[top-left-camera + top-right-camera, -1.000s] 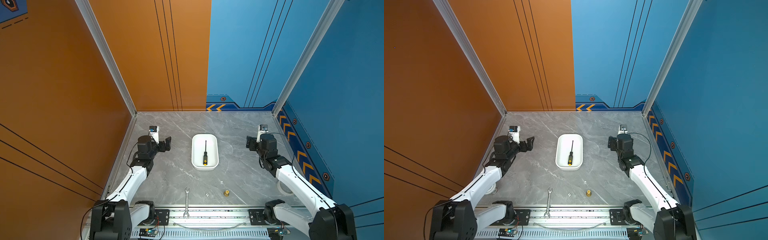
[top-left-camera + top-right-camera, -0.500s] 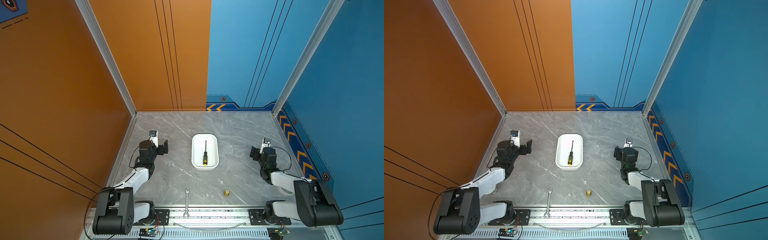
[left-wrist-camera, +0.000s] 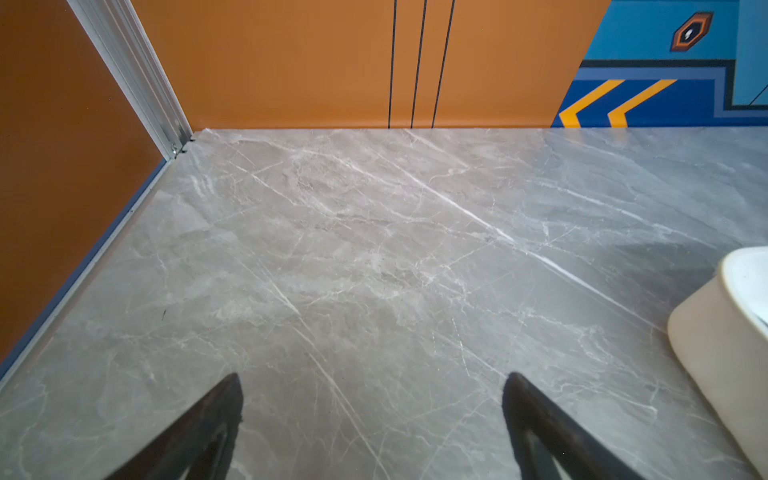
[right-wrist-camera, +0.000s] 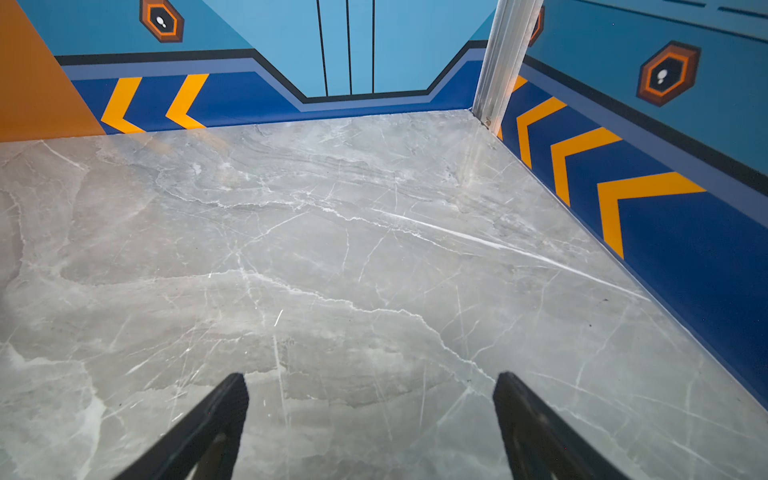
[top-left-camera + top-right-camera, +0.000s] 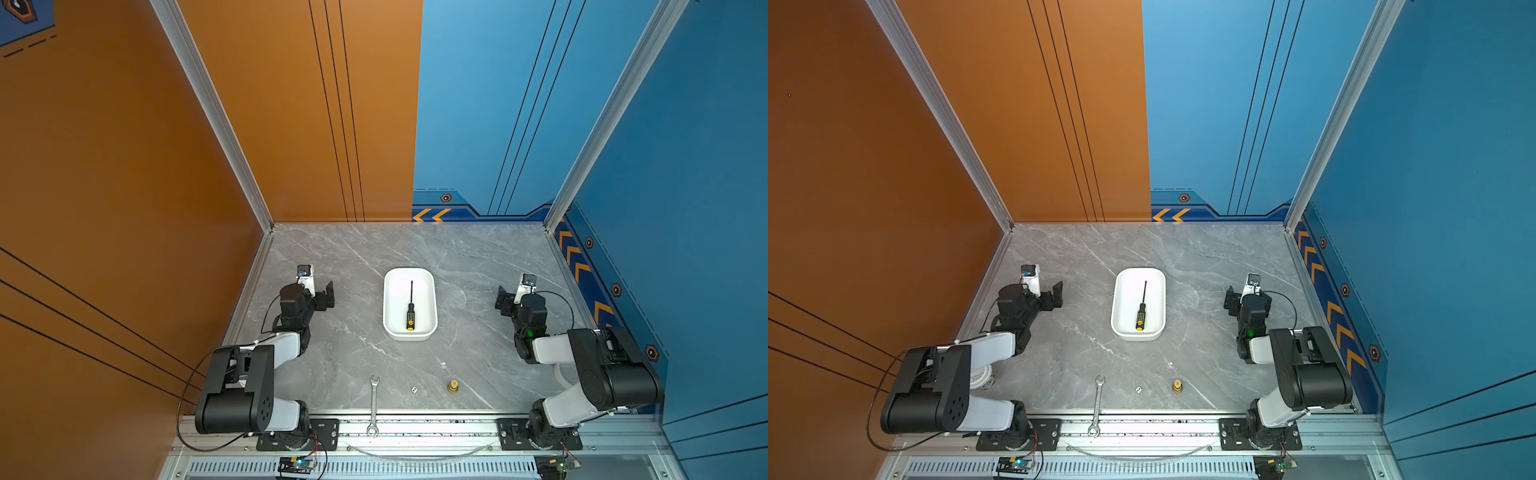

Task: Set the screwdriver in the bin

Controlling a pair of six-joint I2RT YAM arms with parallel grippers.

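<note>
In both top views the screwdriver [image 5: 410,309] is seen lying flat, alone in the bin [image 5: 389,291], long axis along the bin's length, tip aimed away from the arm bases and yellow cap toward them. Both are unmoved from a second ago, whereas the left arm [image 5: 249,374] and right arm [image 5: 602,365], stretched out then, are folded back. In the left wrist view the left gripper [image 3: 374,378] is shown spread wide and empty over the tabletop [image 3: 374,249], with the bin wall at the frame edge; in the right wrist view the right gripper [image 4: 372,378] is likewise wide, nothing held.
</note>
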